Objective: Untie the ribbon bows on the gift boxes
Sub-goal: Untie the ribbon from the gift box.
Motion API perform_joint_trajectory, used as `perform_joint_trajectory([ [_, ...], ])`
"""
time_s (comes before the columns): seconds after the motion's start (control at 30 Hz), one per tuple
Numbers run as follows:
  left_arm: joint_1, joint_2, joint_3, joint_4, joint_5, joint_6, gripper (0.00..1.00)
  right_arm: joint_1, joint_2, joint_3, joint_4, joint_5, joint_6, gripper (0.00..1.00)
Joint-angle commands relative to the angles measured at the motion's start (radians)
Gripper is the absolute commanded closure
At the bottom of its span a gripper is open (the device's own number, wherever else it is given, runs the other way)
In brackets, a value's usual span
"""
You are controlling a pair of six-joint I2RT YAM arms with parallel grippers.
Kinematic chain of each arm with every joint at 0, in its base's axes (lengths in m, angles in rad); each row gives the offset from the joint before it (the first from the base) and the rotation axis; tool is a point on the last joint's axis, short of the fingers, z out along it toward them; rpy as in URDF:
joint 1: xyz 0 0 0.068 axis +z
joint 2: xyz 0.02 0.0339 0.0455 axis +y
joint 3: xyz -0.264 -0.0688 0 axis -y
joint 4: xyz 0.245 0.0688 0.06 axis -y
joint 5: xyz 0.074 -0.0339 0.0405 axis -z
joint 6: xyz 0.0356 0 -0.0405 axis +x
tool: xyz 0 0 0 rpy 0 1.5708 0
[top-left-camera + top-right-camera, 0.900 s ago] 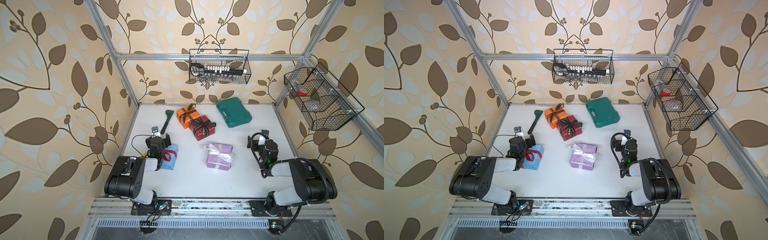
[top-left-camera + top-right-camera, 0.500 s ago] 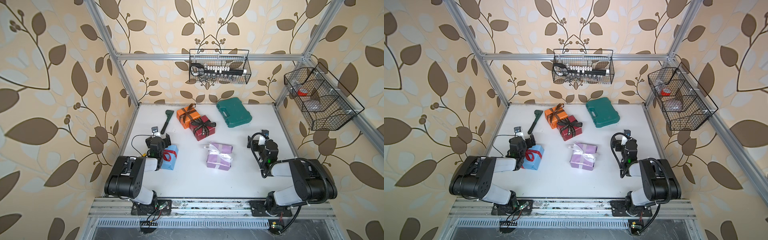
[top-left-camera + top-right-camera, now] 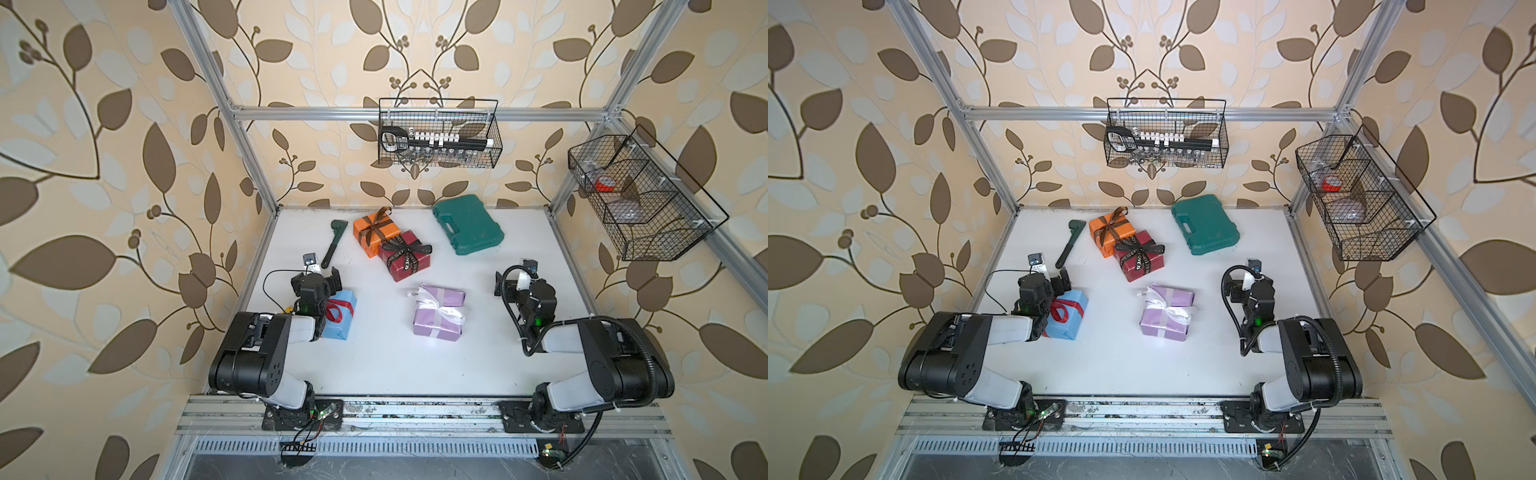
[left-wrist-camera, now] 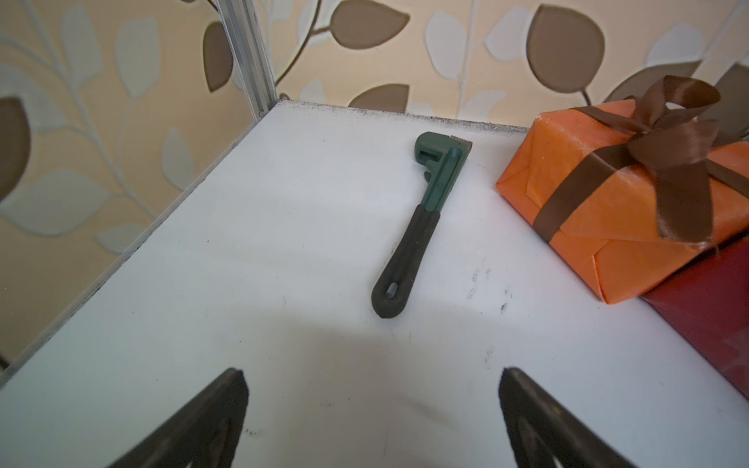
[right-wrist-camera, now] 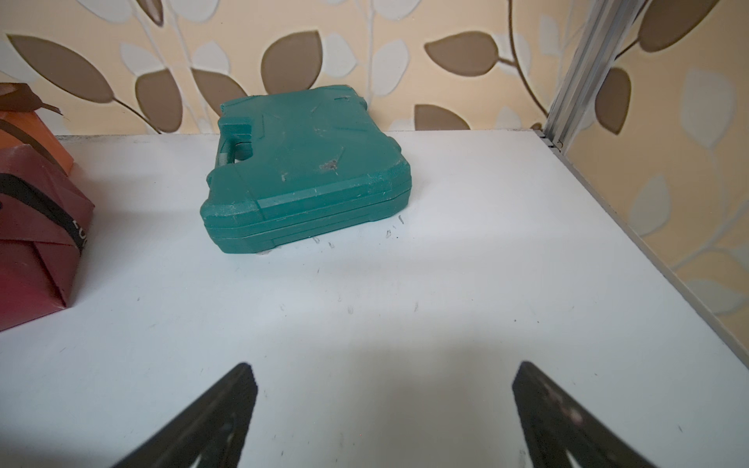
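Observation:
Four gift boxes lie on the white table in both top views. An orange box [image 3: 371,233] with a brown bow [image 4: 668,142] touches a dark red box [image 3: 411,262] whose black lettered ribbon bow [image 3: 405,250] is tied. A lilac box [image 3: 436,324] carries a white bow [image 3: 436,305]. A light blue box [image 3: 343,318] with a red bow [image 3: 336,309] lies right beside my left arm. My left gripper [image 4: 373,377] is open over bare table, facing a wrench. My right gripper [image 5: 383,372] is open too, empty, at the right side facing a green case.
A green wrench [image 4: 421,219] lies near the far left corner. The green tool case [image 5: 308,166] sits at the back right. Wire baskets hang on the back wall [image 3: 438,133] and on the right wall [image 3: 640,199]. Aluminium posts [image 4: 247,56] stand at the far corners.

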Motion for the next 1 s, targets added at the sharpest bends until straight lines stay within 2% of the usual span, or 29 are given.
perform_joint_trajectory([
  [0.0,-0.003,-0.041,0.024,-0.131,-0.013,0.014,0.01,0.003,-0.040,0.034,-0.052,0.027,0.017,0.01],
  [0.23,-0.005,-0.185,0.185,-0.475,0.000,-0.002,0.01,0.003,-0.218,0.155,-0.388,0.124,0.076,0.01],
  [0.37,-0.006,-0.246,0.311,-0.686,0.073,-0.076,0.01,0.001,-0.277,0.297,-0.682,0.221,0.270,0.01],
  [0.43,-0.009,-0.259,0.376,-0.789,0.140,-0.105,0.01,-0.003,-0.278,0.378,-0.837,0.204,0.347,0.01],
  [0.53,-0.023,-0.266,0.457,-0.920,0.234,-0.172,0.01,-0.010,-0.267,0.487,-1.032,0.093,0.417,0.01],
  [0.7,-0.090,-0.247,0.545,-1.078,0.421,-0.269,0.01,-0.009,-0.284,0.507,-1.105,-0.236,0.444,0.04],
  [0.87,-0.234,-0.227,0.539,-1.075,0.464,-0.354,0.03,-0.003,-0.310,0.480,-1.199,-0.478,0.461,0.17],
  [0.97,-0.295,-0.194,0.543,-1.064,0.484,-0.393,0.05,0.019,-0.341,0.464,-1.275,-0.559,0.453,0.24],
])
